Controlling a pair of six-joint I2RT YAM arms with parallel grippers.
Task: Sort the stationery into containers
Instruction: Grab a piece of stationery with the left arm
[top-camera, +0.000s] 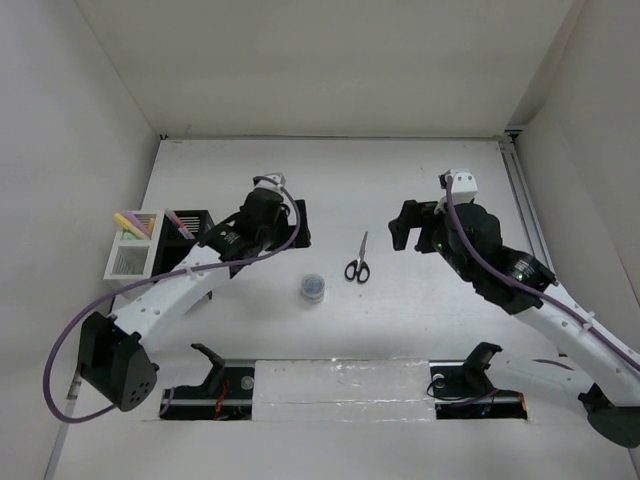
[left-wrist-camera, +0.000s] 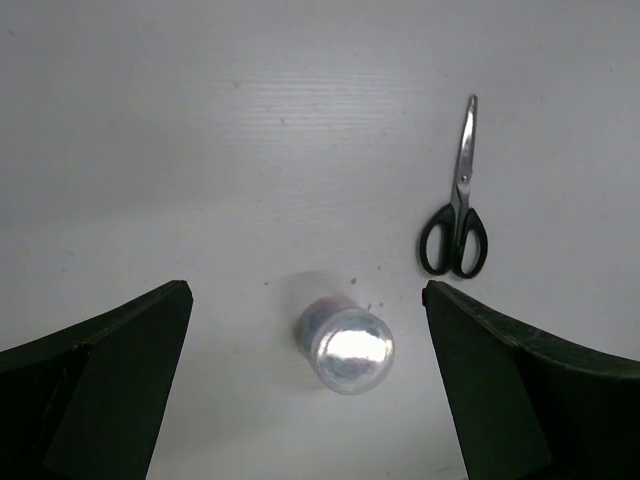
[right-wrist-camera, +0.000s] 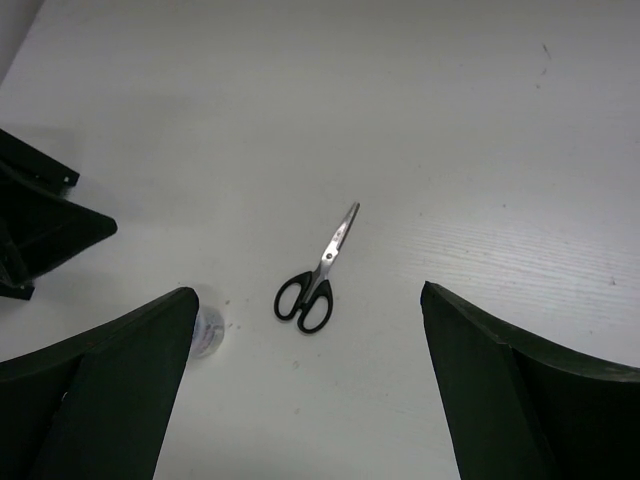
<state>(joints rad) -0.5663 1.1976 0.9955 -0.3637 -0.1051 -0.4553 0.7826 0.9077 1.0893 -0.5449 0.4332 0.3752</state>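
Left gripper (left-wrist-camera: 306, 292) is wide open and holds nothing, hanging over the worktop (top-camera: 420, 170) left of centre in the top view. Tub (left-wrist-camera: 345, 345) stands on the worktop, low centre in the left wrist view, between the fingers but clear of both. Scissors (top-camera: 357, 262) lie closed at centre frame, blades toward the top, black handles toward the bottom, near the tub's upper right, not touching it. Right gripper (right-wrist-camera: 307, 292) is also wide open and empty, right of the scissors. Containers are at the left edge. White organiser (top-camera: 128, 258) has yellow and pink highlighters (top-camera: 130, 222) in its upper compartment. Black holder (top-camera: 190, 225) sits just right of it, with reddish pens (top-camera: 180, 222) inside.
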